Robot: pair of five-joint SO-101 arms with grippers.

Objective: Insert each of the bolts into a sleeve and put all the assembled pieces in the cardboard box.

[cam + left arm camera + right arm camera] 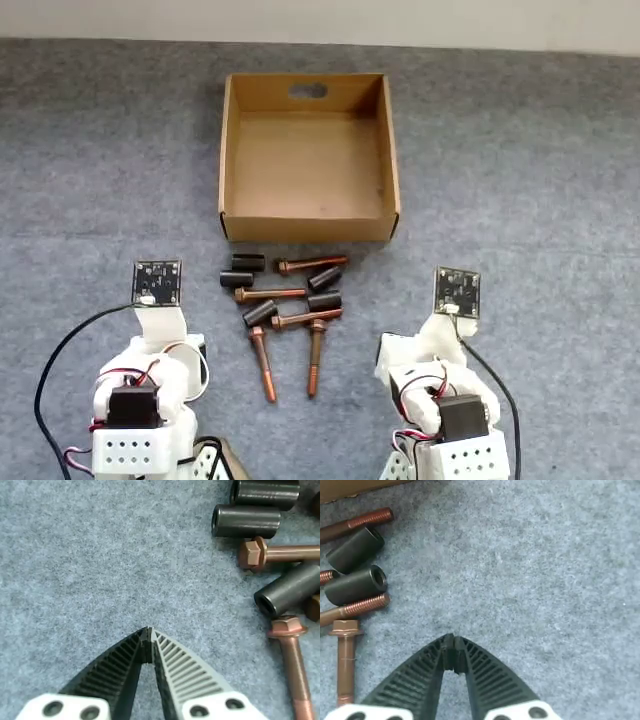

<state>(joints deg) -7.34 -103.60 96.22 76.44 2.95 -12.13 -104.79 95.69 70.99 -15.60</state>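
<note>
Closed tip to tip on nothing, ribbed jaws of left gripper [149,636] and right gripper [452,642] flank smooth black sleeves [247,521] and threaded coppery hex-head bolts [292,655] on grey felt [100,555].

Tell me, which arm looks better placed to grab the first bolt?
Right, probably. The left gripper, shut, has a bolt and a sleeve close beside its tips. The right gripper, also shut, sits slightly nearer to its nearest bolt.
</note>
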